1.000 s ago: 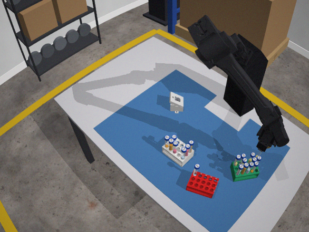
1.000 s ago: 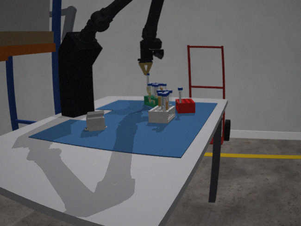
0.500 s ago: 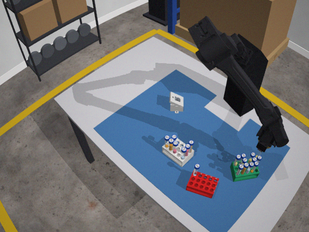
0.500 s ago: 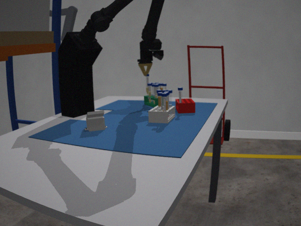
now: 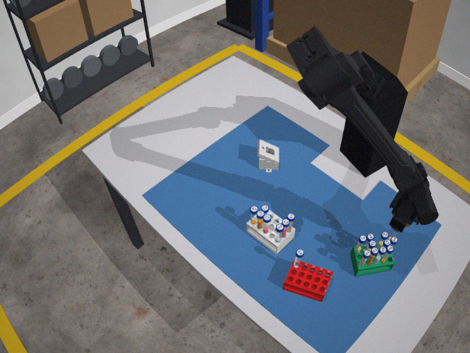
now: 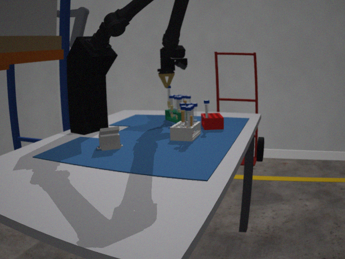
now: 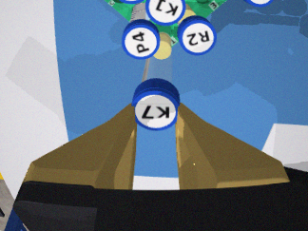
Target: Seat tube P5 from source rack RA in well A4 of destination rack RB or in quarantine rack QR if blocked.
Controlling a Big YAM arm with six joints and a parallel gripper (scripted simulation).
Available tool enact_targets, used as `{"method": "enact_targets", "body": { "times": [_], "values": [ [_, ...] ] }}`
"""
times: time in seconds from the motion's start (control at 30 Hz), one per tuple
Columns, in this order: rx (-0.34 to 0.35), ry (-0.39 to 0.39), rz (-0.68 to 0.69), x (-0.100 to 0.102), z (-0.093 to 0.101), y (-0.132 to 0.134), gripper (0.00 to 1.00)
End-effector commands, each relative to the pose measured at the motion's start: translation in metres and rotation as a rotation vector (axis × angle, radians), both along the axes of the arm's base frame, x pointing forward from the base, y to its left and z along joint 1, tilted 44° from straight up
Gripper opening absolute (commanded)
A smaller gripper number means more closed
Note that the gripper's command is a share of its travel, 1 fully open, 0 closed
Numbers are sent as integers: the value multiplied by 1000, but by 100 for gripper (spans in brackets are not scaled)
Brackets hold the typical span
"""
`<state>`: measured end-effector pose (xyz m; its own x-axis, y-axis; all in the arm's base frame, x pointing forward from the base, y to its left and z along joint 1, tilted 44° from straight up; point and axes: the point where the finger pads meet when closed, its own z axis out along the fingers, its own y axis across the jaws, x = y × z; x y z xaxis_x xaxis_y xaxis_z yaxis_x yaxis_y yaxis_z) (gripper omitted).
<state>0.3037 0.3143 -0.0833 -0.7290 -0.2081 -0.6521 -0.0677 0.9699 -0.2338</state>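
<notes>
My gripper is shut on the blue cap of tube K7. K7 stands upright above the caps of the other tubes of RA; whether its tip is clear of the well is unclear. Green rack RA holds several tubes. In the wrist view, caps P4, K1 and R2 are readable ahead of K7. I cannot read a P5 cap. White rack RB holds several tubes. Red rack QR holds one tube at a corner.
The light grey DONE box stands apart from the racks on the blue mat; no green light shows on it. RB stands between the box and QR. Neighbouring tubes crowd the far side of K7.
</notes>
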Motion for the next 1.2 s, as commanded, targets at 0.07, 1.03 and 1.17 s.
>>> {"method": "enact_targets", "body": {
  "times": [0.07,1.03,1.17],
  "values": [
    [16,-10,5,7,3,8,0],
    [-1,0,16,5,-10,-2,0],
    [3,-2,1,10,-9,-8,0]
  ]
}}
